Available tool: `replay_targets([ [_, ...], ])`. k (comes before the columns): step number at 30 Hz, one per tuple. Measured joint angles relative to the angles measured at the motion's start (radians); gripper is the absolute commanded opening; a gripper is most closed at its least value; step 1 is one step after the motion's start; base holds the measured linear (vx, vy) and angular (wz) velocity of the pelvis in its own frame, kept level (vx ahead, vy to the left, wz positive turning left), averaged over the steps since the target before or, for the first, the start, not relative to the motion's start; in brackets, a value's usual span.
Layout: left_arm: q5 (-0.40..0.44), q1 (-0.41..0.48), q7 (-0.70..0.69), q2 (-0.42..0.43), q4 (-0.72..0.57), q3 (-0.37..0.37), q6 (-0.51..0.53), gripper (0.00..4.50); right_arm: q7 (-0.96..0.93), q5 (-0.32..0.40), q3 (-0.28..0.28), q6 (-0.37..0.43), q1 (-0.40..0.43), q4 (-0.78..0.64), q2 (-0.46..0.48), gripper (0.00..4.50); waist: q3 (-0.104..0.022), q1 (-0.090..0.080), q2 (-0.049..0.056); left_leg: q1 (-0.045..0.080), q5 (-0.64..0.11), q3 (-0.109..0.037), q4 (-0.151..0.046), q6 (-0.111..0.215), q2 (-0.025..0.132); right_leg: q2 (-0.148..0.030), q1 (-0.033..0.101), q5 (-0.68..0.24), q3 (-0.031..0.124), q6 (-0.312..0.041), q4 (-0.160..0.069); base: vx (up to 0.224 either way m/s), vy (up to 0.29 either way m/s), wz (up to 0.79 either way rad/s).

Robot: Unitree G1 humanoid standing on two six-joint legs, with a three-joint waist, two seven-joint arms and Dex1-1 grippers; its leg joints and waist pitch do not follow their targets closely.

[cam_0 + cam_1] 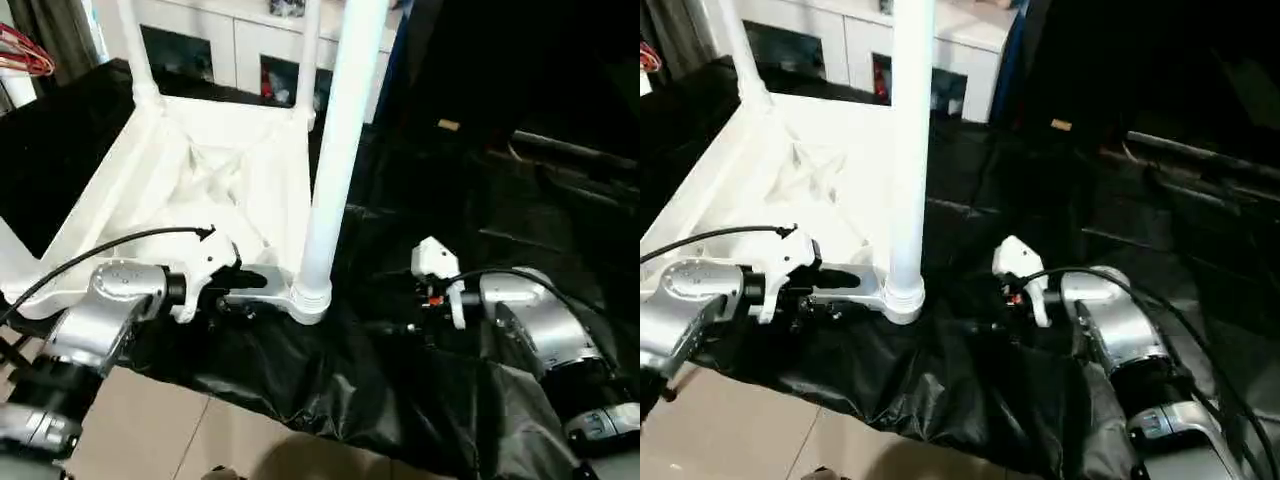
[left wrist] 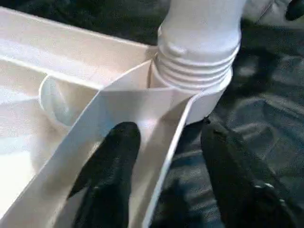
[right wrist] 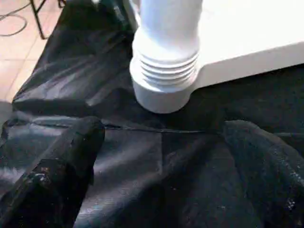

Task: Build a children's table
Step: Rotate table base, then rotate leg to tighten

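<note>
Tabletop (image 1: 215, 175), white plastic and flipped underside up, lies on a black sheet (image 1: 420, 400) that covers the worktop in the left eye view. Legs rise from its corner sockets: the near leg (image 1: 335, 150) stands upright in the socket (image 1: 310, 300) at the corner closest to the robot, and two more legs stand at the far corners. The left pincer (image 1: 245, 285) sits at the near edge of the tabletop, just beside that socket. The right pincer (image 1: 405, 300) rests low over the sheet, near the socket on its other side but apart from it. A white cabinet (image 1: 230, 40) stands behind.

In the left wrist view, the left pincer grips the tabletop's rim: one black finger (image 2: 111, 171) lies inside against the rim wall, the other outside over the sheet, with the wall between them. The threaded end of the leg is seated in the socket just ahead.

In the right wrist view, the right pincer (image 3: 161, 156) is spread wide and holds nothing, its two fingers over the sheet, the socket and leg base a little beyond them.
</note>
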Motion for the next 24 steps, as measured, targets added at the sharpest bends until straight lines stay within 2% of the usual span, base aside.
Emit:
replay_targets([
  [8, 0.044, -0.063, -0.052, 0.001, 0.086, -0.029, -0.051, 1.63, 0.0, -0.004, 0.001, 0.014, 0.004, -0.026, -0.01, 4.5, 0.012, -0.001, 0.021, 0.0, 0.0, 0.0, -0.001, 0.0, 0.0, 0.0, 0.0, 0.0, 0.0, -0.001, 0.0, 0.0, 0.0, 0.0],
  [15, 0.063, -0.097, -0.118, 0.007, 0.134, -0.042, -0.063, 0.99, -0.006, -0.004, 0.001, 0.023, 0.031, -0.063, -0.022, 4.5, 0.016, -0.001, 0.031, 0.0, 0.0, 0.0, -0.001, 0.0, 0.0, 0.0, 0.0, 0.0, 0.0, -0.001, -0.001, 0.0, 0.0, 0.0],
  [18, 0.062, -0.104, -0.139, 0.007, 0.146, -0.042, -0.064, 0.88, -0.008, -0.004, 0.001, 0.032, 0.034, -0.066, -0.026, 4.5, 0.018, -0.001, 0.034, 0.0, 0.0, 0.0, -0.002, 0.0, 0.0, 0.0, 0.0, 0.0, 0.0, -0.001, -0.001, 0.0, 0.0, 0.0],
  [19, 0.062, -0.109, -0.15, 0.007, 0.152, -0.042, -0.06, 0.65, -0.009, -0.004, 0.001, 0.034, 0.037, -0.067, -0.026, 4.5, 0.019, -0.001, 0.036, 0.0, 0.0, 0.0, -0.002, 0.0, 0.0, 0.0, 0.0, 0.001, 0.0, -0.001, -0.001, 0.0, 0.0, 0.0],
  [24, 0.061, -0.114, -0.182, 0.007, 0.147, -0.042, -0.033, 0.34, -0.019, -0.004, 0.001, 0.044, 0.048, -0.094, -0.025, 4.5, 0.022, -0.004, 0.041, -0.001, -0.001, 0.0, -0.003, 0.0, 0.0, 0.0, 0.0, 0.001, 0.0, -0.001, -0.003, 0.0, 0.0, 0.0],
])
